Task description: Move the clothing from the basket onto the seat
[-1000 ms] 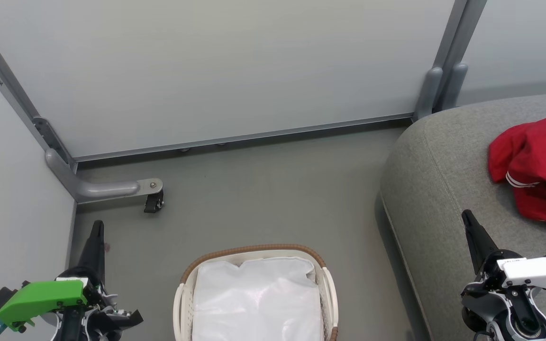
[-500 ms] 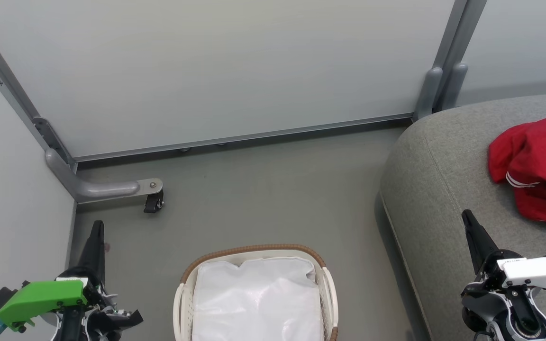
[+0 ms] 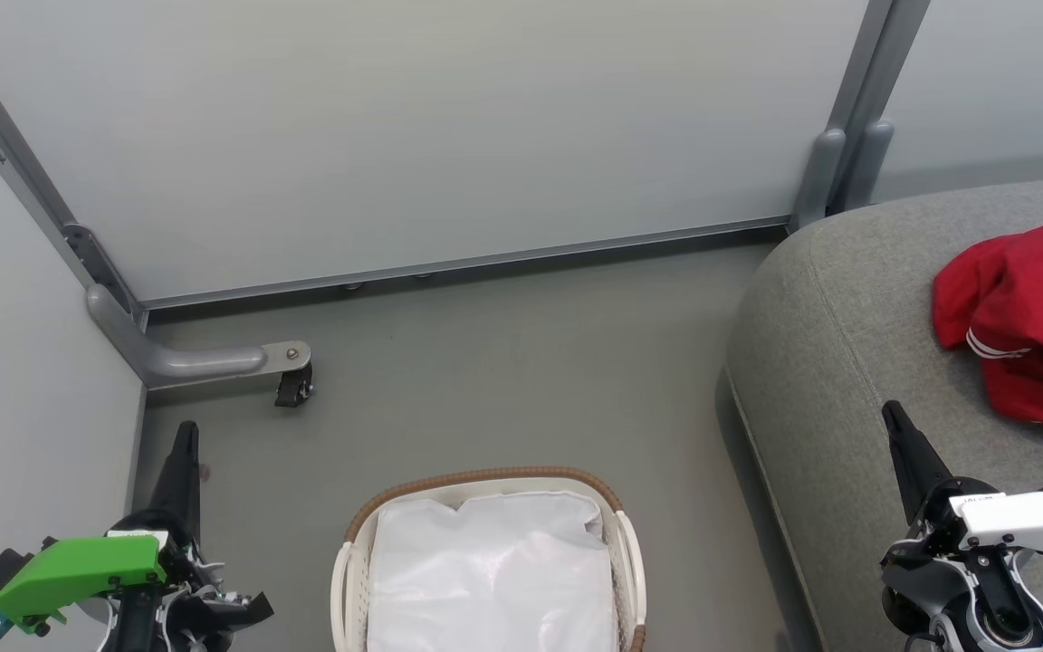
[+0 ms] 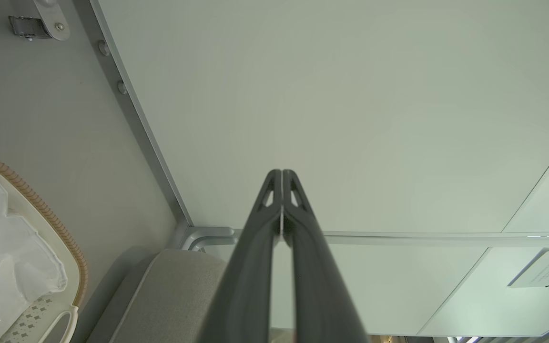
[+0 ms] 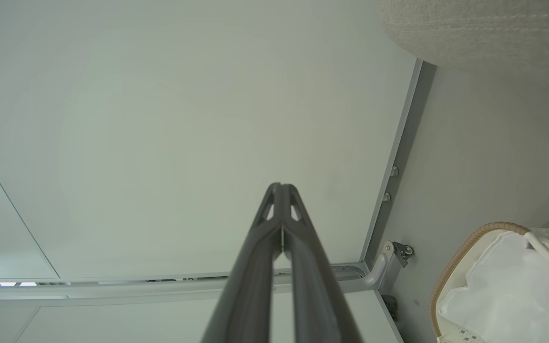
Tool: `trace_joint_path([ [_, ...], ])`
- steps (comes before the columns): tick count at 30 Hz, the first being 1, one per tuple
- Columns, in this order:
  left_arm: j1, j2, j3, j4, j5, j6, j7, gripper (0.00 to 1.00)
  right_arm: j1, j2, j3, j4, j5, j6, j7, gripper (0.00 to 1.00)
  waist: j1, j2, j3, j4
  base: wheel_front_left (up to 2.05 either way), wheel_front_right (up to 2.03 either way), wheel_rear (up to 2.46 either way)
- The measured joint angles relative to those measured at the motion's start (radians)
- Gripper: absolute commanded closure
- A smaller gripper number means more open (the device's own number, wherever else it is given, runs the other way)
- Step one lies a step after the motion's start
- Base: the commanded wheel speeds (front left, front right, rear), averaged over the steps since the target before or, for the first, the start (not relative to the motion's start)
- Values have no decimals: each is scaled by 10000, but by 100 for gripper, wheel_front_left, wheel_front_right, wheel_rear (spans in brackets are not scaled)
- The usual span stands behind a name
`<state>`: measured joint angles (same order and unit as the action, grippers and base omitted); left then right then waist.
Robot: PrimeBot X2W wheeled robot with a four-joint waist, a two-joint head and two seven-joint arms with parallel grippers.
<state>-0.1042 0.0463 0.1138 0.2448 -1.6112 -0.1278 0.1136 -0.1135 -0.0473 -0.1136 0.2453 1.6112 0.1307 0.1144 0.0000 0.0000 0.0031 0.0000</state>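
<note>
The red clothing (image 3: pixel 1024 317) is seen lying in a heap on the grey seat (image 3: pixel 838 362), at the right side of the head view. A thin white stripe is seen on the red cloth. Part of the heap is cut off by the edge of the picture.

The basket (image 3: pixel 485 477) is set on the floor (image 3: pixel 503 362), low in the middle. It is placed to the left of the seat, with a strip of floor between them. Its inside is covered by a white liner (image 3: pixel 494 570).

The left gripper (image 3: pixel 185 433) is held at the lower left, beside the basket and apart from it. Its two dark fingers are pressed together tip to tip, and nothing is held between them. This is shown well in the left wrist view.

The right gripper (image 3: pixel 891 412) is held at the lower right and is seen against the seat. It is near the clothing, but the cloth is not touched by it. Its fingers are pressed together too, and nothing is gripped.

A pale wall (image 3: pixel 395 136) is seen behind the floor. A small black wheel (image 3: pixel 293 388) on a grey metal foot is seen near the left corner.
</note>
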Motion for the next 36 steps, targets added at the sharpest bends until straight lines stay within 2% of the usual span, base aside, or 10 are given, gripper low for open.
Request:
trace_joint_path([
  [36,0,0,0,0,-2,0,0,100,0,0,0,0,0,0,-2,100,0,0,0,0,0,0,0],
])
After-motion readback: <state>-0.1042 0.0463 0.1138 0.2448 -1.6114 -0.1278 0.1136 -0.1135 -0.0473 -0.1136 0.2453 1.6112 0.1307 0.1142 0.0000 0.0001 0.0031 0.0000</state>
